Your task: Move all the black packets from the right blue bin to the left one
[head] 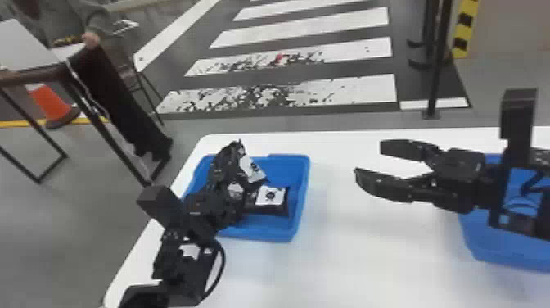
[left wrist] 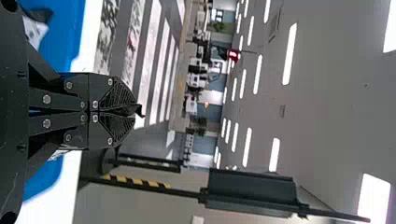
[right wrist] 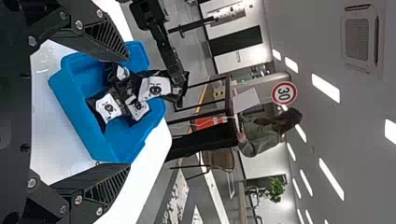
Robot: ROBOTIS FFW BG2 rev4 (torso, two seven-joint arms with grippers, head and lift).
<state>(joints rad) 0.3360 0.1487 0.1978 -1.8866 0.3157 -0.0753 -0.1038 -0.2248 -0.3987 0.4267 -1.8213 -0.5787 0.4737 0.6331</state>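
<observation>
Left pincer (head: 235, 152): clenched on a black packet (head: 252, 168) with a white label, which hangs toward four o'clock in the head view, above the left blue bin (head: 301, 180). Further black packets (head: 268, 207) lie inside this bin, one toward five o'clock from the fingertips. Right pincer (head: 368, 166): well apart at three o'clock, released, its two fingers spread and directed toward nine o'clock. The right blue bin (head: 485, 250) lies partly hidden beneath its arm. Both bins rest on the white table (head: 352, 254).
</observation>
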